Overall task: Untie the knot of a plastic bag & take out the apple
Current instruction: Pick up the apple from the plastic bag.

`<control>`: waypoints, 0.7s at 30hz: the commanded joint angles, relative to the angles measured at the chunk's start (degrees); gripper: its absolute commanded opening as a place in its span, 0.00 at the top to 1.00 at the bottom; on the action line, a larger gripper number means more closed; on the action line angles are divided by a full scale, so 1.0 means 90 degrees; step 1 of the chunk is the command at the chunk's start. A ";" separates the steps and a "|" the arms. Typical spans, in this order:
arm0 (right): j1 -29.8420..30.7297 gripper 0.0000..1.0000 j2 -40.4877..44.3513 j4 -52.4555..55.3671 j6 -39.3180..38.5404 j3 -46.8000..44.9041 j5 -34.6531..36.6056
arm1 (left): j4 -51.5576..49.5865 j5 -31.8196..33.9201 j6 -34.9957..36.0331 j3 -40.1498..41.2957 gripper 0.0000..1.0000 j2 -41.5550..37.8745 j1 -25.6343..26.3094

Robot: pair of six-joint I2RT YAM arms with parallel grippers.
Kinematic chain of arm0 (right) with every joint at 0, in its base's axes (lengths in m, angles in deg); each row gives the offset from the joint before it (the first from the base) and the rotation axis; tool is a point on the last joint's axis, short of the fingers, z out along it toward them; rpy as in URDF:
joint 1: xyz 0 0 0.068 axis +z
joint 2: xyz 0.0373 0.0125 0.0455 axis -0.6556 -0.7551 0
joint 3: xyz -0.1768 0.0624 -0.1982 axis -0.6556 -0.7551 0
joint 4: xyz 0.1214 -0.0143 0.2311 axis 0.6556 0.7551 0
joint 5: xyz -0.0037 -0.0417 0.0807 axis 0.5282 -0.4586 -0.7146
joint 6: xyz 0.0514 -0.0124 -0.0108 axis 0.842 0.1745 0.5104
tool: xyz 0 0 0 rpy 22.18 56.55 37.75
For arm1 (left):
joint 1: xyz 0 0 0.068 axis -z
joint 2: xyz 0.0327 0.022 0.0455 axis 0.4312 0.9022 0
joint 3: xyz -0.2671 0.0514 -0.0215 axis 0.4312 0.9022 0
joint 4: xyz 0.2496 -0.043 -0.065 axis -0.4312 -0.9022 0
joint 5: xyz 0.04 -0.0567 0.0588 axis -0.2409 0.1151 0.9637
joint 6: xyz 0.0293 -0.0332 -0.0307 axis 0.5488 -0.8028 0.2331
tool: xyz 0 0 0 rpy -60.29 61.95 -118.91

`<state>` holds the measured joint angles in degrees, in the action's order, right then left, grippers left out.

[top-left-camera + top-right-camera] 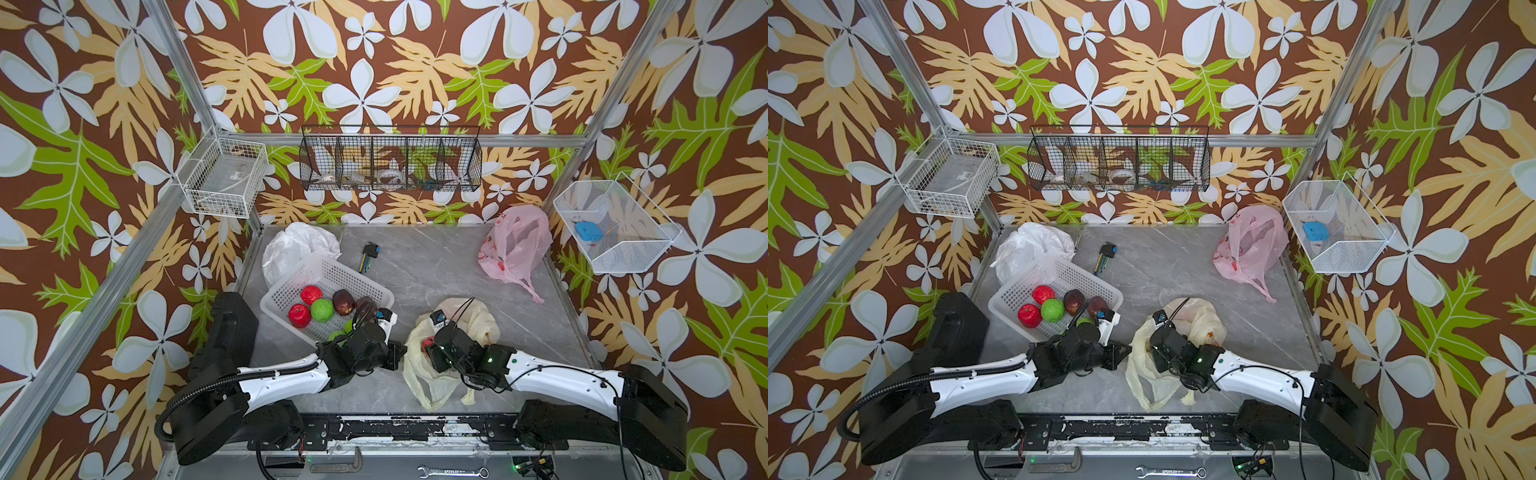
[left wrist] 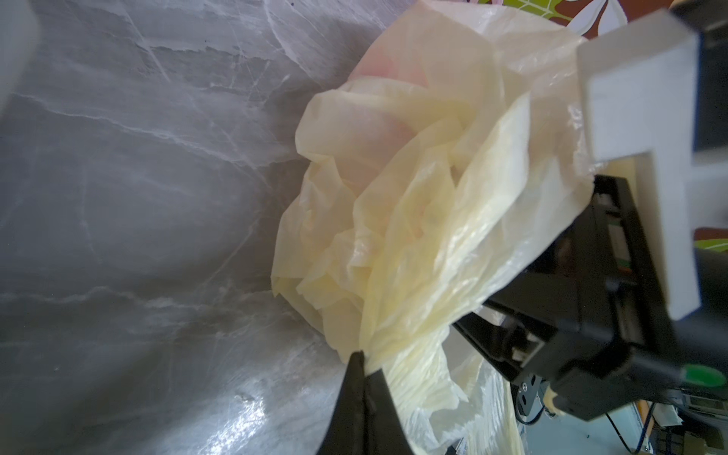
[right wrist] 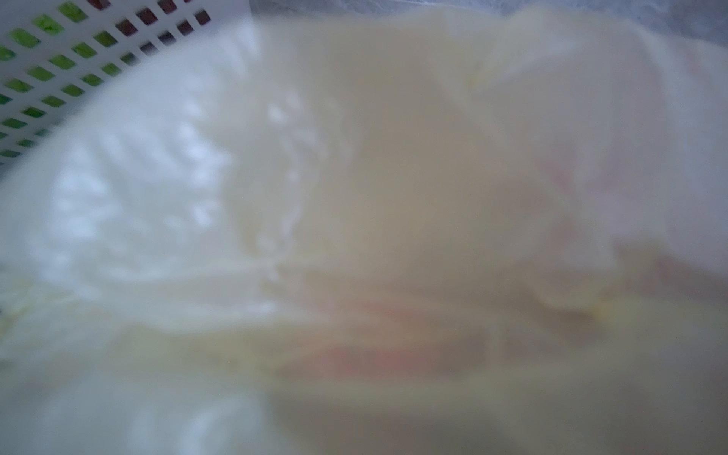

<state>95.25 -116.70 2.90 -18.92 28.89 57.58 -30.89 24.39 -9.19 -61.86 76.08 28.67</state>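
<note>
While the left claw (image 1: pixel 400 352) pinches the near left edge of the yellowish plastic bag (image 1: pixel 419 376), that bag lies crumpled at the front middle of the grey marbled surface (image 1: pixel 436 266), just right of the white basket (image 1: pixel 328 266). Seen from the left wrist, the left claw (image 2: pixel 359 356) has its jaws pressed together on a fold of the thin film, and the bag (image 2: pixel 433 197) billows up from that pinch. From the opposite side the right claw (image 1: pixel 434 356) reaches into the bag's folds; its fingertips are buried in plastic, so I cannot tell how wide it stands. The right wrist camera shows only blurred pale film (image 3: pixel 394 197) close against the lens, with a faint reddish patch behind it and a corner of the basket's grid (image 3: pixel 59 59). A red apple (image 1: pixel 428 344) shows through a gap in the bag in a top view, right at the right claw's tip; whether the claw touches it cannot be made out. Both top views show the bag (image 1: pixel 1142 376) spread between the two arms. The basket holds red, green and dark fruits. A pink bag (image 1: pixel 515 245) sits at the far right of the surface, and a white bag (image 1: pixel 295 245) lies behind the basket, both well apart from the claws.
</note>
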 commanded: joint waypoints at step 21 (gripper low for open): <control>-0.0006 0.47 0.2267 0.1455 -0.0758 0.1366 -0.0962 | 0.0262 0.0022 0.0007 0.0133 1.00 0.0077 -0.0027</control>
<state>95.25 -95.87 17.48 -25.32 39.51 50.47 -28.62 24.61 -9.12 -61.14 77.13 28.61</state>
